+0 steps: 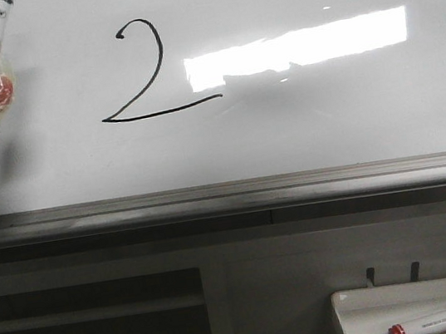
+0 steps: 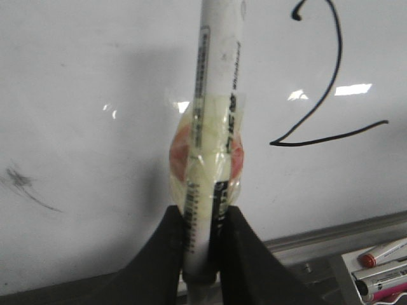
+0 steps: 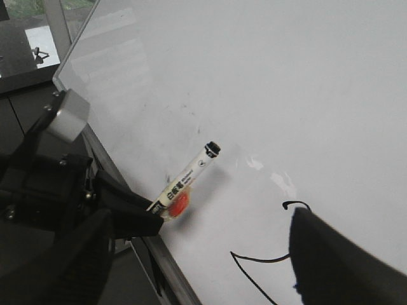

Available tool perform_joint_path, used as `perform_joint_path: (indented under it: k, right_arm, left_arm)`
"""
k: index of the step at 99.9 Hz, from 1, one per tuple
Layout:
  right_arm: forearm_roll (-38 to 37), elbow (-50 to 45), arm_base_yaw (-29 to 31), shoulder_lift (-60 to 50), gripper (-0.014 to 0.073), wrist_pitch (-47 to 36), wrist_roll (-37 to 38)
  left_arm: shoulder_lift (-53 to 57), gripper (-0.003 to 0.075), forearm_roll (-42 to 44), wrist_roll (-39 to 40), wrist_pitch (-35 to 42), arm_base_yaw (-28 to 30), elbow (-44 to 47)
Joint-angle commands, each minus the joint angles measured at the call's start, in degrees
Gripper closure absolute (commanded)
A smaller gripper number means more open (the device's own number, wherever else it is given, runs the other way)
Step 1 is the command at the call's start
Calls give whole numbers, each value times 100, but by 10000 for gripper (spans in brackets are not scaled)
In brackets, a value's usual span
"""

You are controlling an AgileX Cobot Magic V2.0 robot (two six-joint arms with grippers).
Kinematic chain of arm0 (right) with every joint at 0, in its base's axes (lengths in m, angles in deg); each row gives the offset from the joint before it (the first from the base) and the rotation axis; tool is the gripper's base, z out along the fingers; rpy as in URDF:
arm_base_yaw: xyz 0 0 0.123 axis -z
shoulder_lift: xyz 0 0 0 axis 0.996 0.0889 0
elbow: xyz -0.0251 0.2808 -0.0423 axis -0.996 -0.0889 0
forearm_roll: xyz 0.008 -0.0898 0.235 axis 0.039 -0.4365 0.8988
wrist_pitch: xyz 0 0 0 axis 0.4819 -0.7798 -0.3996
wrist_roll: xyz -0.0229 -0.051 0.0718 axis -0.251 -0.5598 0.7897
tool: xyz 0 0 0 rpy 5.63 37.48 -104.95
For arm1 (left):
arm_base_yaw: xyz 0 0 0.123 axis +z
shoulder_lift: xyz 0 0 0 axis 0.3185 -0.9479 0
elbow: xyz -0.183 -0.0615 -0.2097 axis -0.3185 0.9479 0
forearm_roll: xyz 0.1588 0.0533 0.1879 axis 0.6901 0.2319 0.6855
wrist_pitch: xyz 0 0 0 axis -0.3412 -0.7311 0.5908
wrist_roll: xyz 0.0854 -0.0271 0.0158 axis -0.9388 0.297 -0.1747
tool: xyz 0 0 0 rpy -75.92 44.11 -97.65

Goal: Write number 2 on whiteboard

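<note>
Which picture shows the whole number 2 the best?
The front view: the whole number 2 shows there, clear on the whiteboard. The left wrist view cuts off its top. The right wrist view shows only parts, because a dark finger and the picture's edge hide the rest.

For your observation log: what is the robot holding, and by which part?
The left gripper holds a white marker by its taped lower barrel. The right gripper holds nothing.

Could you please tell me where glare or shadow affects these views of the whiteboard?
Front view: a bright rectangular glare on the whiteboard sits just right of the number 2. Left wrist view: the marker casts a soft shadow. Right wrist view: faint glints and the marker's soft shadow.
</note>
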Motion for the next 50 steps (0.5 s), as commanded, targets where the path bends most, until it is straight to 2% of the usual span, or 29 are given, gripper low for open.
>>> perform_joint_path:
  k: [1, 18, 34, 50]
  right_arm:
    - [99, 166, -2, -126, 91, -54, -12]
    - [99, 156, -2, -126, 91, 86, -12]
    - [99, 156, -2, -126, 91, 125, -12]
    - [99, 156, -2, -126, 91, 125, -12]
  left_arm:
    - [-124, 741, 2, 284, 271, 224, -300]
    - [-374, 741, 14, 284, 395, 633, -435]
    - [-630, 741, 26, 270, 1301, 913, -458]
    - [-905, 741, 15, 584, 1103, 926, -458]
